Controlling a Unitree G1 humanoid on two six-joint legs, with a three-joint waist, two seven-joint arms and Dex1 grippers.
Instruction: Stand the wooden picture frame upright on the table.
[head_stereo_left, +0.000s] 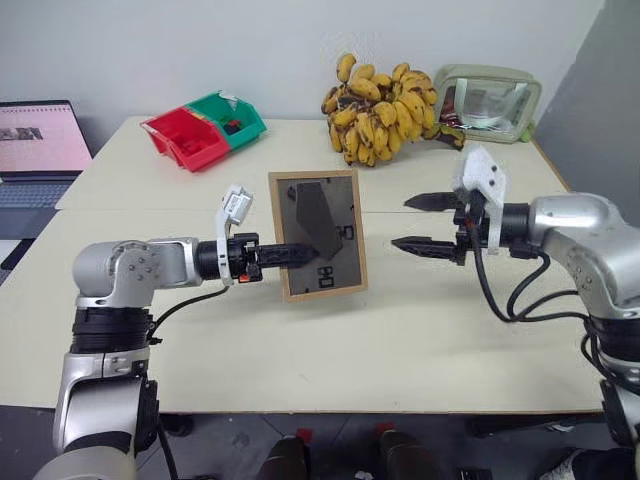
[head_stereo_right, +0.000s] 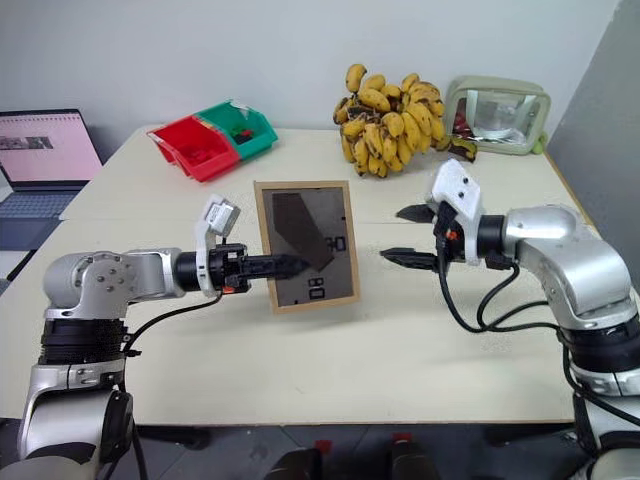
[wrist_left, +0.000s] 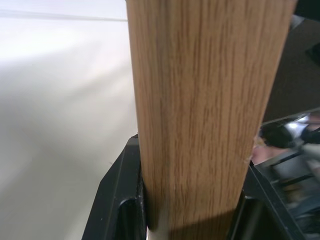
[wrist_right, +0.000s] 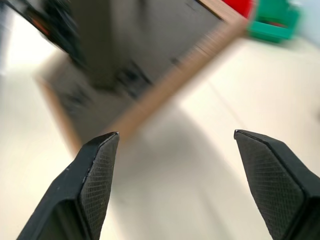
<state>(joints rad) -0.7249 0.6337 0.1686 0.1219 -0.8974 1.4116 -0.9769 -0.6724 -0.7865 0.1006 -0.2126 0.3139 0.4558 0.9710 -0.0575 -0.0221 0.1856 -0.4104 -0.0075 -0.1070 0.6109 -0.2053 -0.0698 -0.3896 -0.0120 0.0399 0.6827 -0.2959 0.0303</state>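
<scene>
Left gripper (head_stereo_left: 300, 252) pinches the small light-wood picture frame (head_stereo_left: 318, 236) by its left edge, long axis near upright, dark back toward camera, low over the cream table (head_stereo_left: 400, 330); right gripper (head_stereo_left: 432, 222) gapes empty just right of it, bananas (head_stereo_left: 380, 110) beyond.

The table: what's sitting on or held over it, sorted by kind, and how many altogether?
Wooden picture frame: 1, held in the left claw
Storage bins: 2, red bin and green bin
Banana bunch: 1
Pale-green pouch: 1
Laptop: 1, beside the table
Total: 6
</scene>
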